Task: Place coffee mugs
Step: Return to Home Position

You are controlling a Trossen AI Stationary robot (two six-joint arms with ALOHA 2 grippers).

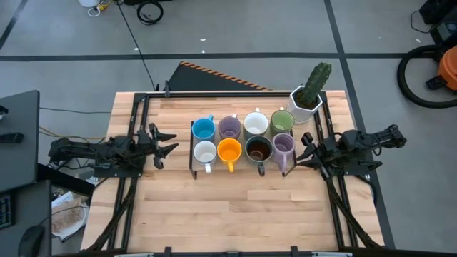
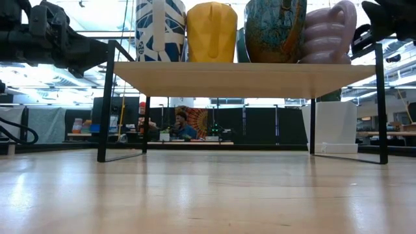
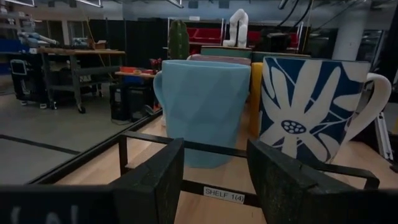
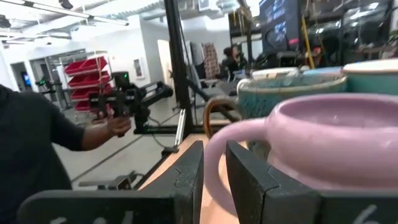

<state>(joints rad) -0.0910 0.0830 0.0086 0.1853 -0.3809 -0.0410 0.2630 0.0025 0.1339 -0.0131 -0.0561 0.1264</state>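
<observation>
Several mugs stand upright in two rows on a small raised shelf [image 1: 239,165] at the table's middle. The far row has a blue mug [image 1: 203,129], a lavender mug [image 1: 229,127], a white one [image 1: 256,123] and a green one [image 1: 282,121]. The near row has a white flower-patterned mug [image 1: 205,152], an orange one [image 1: 229,150], a dark brown one [image 1: 258,148] and a lavender one [image 1: 283,145]. My left gripper [image 1: 168,143] is open and empty, left of the shelf. My right gripper [image 1: 303,150] stands just right of the near lavender mug [image 4: 336,143]. Its fingers are a narrow gap apart and it holds nothing.
A white hexagonal pot with a cactus [image 1: 308,98] stands at the table's far right, behind the shelf. The shelf's black metal legs [image 2: 103,110] stand on the table. A person's dark sleeve and hand [image 4: 115,127] show in the room beyond.
</observation>
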